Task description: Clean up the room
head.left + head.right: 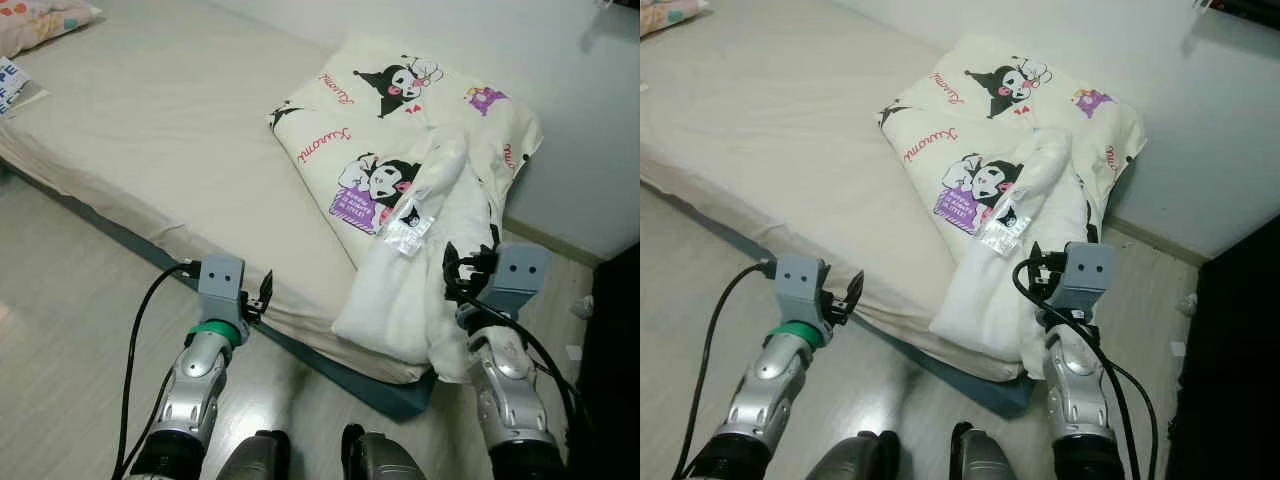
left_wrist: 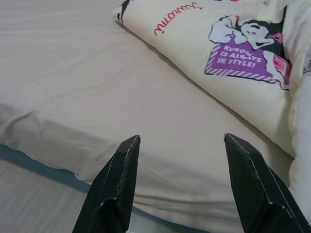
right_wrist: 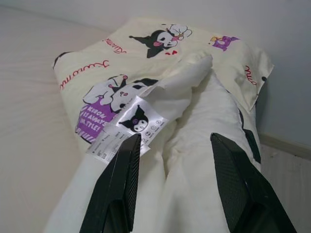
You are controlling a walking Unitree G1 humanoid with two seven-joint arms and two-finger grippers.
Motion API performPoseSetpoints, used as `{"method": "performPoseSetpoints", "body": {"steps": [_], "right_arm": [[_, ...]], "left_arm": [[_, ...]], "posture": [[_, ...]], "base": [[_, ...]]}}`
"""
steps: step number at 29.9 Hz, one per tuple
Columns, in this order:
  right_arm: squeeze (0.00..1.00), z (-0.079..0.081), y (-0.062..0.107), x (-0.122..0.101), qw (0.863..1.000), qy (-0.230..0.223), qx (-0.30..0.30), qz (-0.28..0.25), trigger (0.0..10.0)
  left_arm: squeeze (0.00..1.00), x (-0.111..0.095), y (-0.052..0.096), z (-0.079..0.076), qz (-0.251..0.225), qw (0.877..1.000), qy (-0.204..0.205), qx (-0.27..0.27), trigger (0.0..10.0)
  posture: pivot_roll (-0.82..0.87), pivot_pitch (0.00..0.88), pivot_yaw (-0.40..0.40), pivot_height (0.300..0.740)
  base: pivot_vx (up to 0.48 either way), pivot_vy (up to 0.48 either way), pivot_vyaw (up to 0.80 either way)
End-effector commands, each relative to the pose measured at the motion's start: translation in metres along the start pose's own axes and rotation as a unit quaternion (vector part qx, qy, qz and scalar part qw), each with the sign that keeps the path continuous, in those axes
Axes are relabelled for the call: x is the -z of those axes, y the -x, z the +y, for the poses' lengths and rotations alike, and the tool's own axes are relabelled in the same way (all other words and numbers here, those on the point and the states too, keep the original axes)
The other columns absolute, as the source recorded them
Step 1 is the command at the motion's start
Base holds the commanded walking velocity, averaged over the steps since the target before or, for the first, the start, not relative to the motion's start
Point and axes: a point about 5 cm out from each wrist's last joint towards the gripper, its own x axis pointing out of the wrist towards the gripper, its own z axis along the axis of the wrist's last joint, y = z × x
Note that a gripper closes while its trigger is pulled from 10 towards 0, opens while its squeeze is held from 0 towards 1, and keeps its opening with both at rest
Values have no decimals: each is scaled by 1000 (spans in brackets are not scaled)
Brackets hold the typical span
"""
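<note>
Right gripper [image 3: 172,184] spread over white blanket [image 1: 420,280]; left gripper [image 2: 182,184] spread above mattress [image 1: 150,130].

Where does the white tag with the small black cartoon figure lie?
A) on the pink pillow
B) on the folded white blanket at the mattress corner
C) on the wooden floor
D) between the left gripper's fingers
B: the tag rests on the white blanket, just ahead of the right gripper.

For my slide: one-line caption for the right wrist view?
Open right claw poised over a white blanket and its tag.
</note>
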Motion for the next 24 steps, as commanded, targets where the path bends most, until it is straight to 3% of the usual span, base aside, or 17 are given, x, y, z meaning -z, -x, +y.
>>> {"method": "performPoseSetpoints", "body": {"steps": [1, 11, 12, 13, 14, 16, 22, 24], "right_arm": [[0, -6, 3, 4, 1000, -2, 12, 12, 10000], [0, -26, -7, -1, 999, -28, 30, 16, 10000], [584, -32, -11, 1, 998, -43, 33, 31, 10000], [584, -32, -11, 1, 998, -43, 33, 31, 10000], [1000, -44, -22, 0, 995, -73, 36, 51, 10000], [1000, -44, -22, 0, 995, -73, 36, 51, 10000], [1000, -67, -41, -2, 990, -89, 59, 88, 10000], [1000, -85, -52, -10, 988, -65, 94, 100, 10000]], "left_arm": [[0, 11, 3, -3, 24, 1000, 2, 2, 10000], [0, 7, 2, -8, 17, 1000, 4, 10, 10000], [0, 6, 1, -8, 15, 1000, 4, 14, 10000], [0, 6, 1, -8, 15, 1000, 4, 14, 10000], [0, 3, 1, -8, 9, 1000, -2, 25, 10000], [0, 3, 1, -8, 9, 1000, -2, 25, 10000], [0, -12, 0, -14, -22, 997, -9, 69, 10000], [0, -30, 2, -23, -56, 991, -23, 123, 10000]], "posture": [[-16, 152, 68, 735], [-12, 158, 65, 735], [-11, 160, 68, 735], [-11, 160, 68, 735], [-10, 170, 76, 735], [-10, 170, 76, 735], [21, 211, 82, 735], [54, 261, 87, 735]], "base": [[0, 0, 0], [0, 0, 0], [0, 0, 0], [0, 0, 0], [0, 0, 0], [0, 0, 0], [0, 0, 0], [0, 0, 0]]}}
